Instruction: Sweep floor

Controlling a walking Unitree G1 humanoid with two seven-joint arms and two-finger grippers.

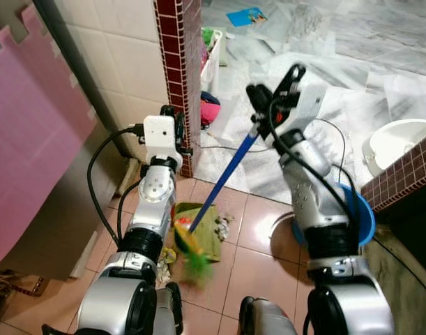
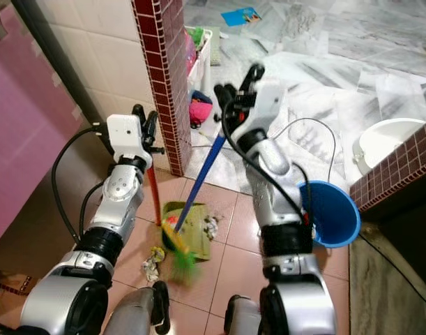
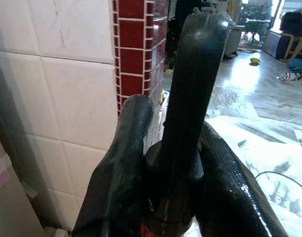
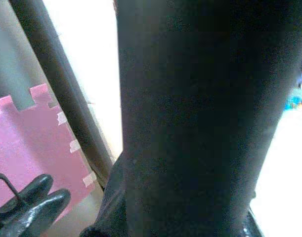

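My right gripper (image 1: 263, 105) is shut on the top of a broom's blue handle (image 1: 230, 171), which slants down to the left. The broom's green, yellow and orange bristles (image 1: 193, 257) rest at the near edge of an olive dustpan (image 1: 202, 222) lying on the pink floor tiles. My left gripper (image 2: 146, 124) is shut on the top of the dustpan's upright red handle (image 2: 153, 199); in the left wrist view its fingers (image 3: 128, 163) clamp the handle's black end (image 3: 193, 74). Crumpled paper scraps lie at the pan's right side (image 1: 225, 223) and beside its near corner (image 2: 153, 262).
A red brick pillar (image 1: 174, 70) stands just behind the left gripper. A pink foam mat (image 1: 24, 139) leans at the left. A blue bucket (image 2: 331, 213) sits by my right arm, beside a low brick wall (image 1: 408, 174) with a white basin (image 1: 401, 139). A white basket (image 1: 213, 56) stands behind the pillar.
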